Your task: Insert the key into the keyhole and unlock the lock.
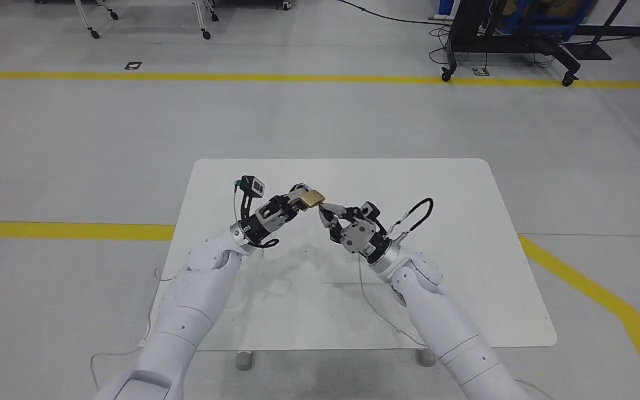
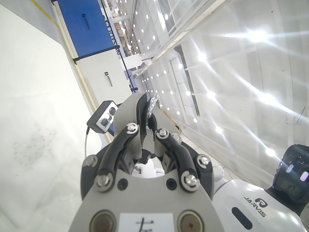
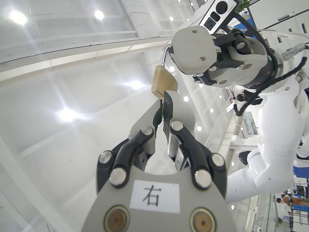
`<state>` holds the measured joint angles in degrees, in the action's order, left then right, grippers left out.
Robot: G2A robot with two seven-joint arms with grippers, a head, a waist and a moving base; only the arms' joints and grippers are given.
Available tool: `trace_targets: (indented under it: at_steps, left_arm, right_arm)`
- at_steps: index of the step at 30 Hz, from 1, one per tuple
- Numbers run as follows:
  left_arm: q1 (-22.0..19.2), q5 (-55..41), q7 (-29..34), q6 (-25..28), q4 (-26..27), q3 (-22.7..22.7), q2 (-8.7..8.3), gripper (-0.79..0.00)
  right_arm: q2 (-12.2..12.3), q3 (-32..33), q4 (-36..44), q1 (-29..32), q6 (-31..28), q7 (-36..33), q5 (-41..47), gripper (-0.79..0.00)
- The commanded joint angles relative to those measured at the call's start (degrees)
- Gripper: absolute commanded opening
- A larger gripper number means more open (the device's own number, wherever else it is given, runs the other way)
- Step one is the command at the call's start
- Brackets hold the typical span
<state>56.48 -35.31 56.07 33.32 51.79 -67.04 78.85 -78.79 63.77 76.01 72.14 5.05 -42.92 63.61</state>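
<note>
lock [image 3: 164,82] hangs by its shackle, left gripper [image 2: 147,107] pinched tight on it | right gripper [image 3: 163,105] just under the lock, jaws narrow on what looks to me like the key [image 3: 160,101], tip at the lock's underside | risk: small tilt skids the key off the keyhole; thin pinch may let it twist or drop; lock may swing

Above the white table [image 1: 450,200], left gripper [image 1: 296,201] and right gripper [image 1: 329,213] close together at the brass lock [image 1: 313,198].

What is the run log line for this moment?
left gripper: shut on lock shackle | right gripper: shut on key | key: at lock base | both: above table
</note>
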Motion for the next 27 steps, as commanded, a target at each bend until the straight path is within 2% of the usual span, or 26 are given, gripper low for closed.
trace_targets:
  at_steps: [1,2,3,8,14,19,23,27]
  left_arm:
    - [0.1,0.2,-0.3,-0.1,0.2,0.0,-0.02,-0.785]
    - [0.2,0.2,-0.6,-0.2,0.2,0.0,-0.02,-0.785]
    - [0.2,0.2,-1.1,-0.4,0.2,0.0,-0.01,-0.785]
    - [-0.1,1.7,-6.8,-3.1,-0.8,0.2,0.17,-0.785]
    - [-1.6,7.0,-6.8,-6.2,-1.4,2.2,0.24,-0.785]
    - [-3.8,24.2,-10.4,-6.7,-1.0,6.9,0.19,-0.785]
    - [-6.1,37.6,-13.3,-10.7,0.3,11.9,0.73,-0.785]
    - [-8.3,45.7,-13.9,-14.5,0.2,17.3,1.95,-0.785]
  right_arm:
    - [0.1,-0.2,0.0,-0.2,0.4,-0.7,-1.4,-0.366]
    - [0.1,-0.2,0.0,-0.2,0.5,-1.0,-1.9,-0.114]
    - [0.2,-0.2,0.1,-0.2,0.5,-1.3,-2.5,0.0]
    - [0.8,0.7,0.9,0.1,0.8,-2.7,-6.8,0.0]
    - [2.7,7.7,8.2,3.8,-0.5,-1.8,-12.3,0.0]
    - [5.3,19.9,20.5,10.2,-2.4,3.0,-25.5,0.0]
    - [6.3,28.6,28.9,15.6,-3.6,6.5,-27.6,0.0]
    - [6.5,30.1,30.2,16.8,-3.9,6.9,-27.7,0.0]
